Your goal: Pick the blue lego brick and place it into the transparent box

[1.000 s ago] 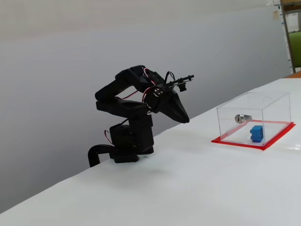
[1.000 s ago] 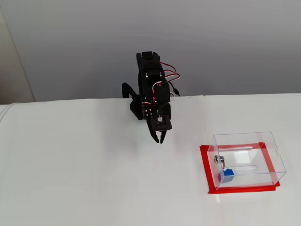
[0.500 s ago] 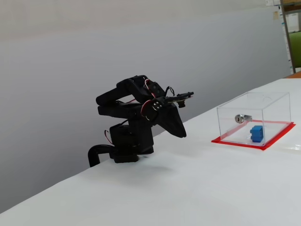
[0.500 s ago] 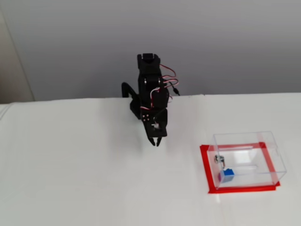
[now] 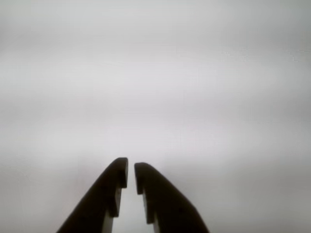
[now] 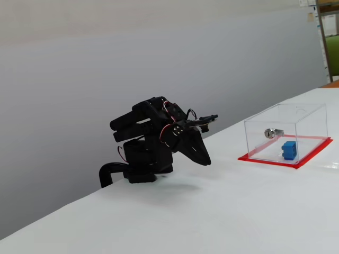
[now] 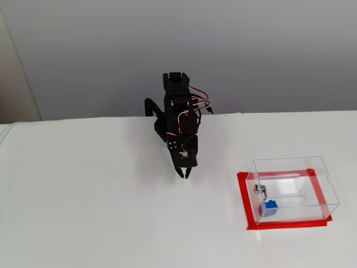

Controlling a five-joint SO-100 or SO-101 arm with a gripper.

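We see the blue lego brick (image 7: 270,207) resting inside the transparent box (image 7: 321,184), which stands on the surface (image 7: 100,218) well to the right of the tool (image 7: 184,175) and nearer the camera in a fixed view.

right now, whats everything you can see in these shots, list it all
blue lego brick: one, bright blue, inside the transparent box near the wall with the lock
transparent box: one, clear, on the table to the right of the arm in both fixed views
lock: one, silver, on a box wall
red base: one, flat, under the box
table: one, white
wall: grey, behind the table
arm: one, black, folded at the table's far edge
gripper: one, black, tips nearly together, holding nothing
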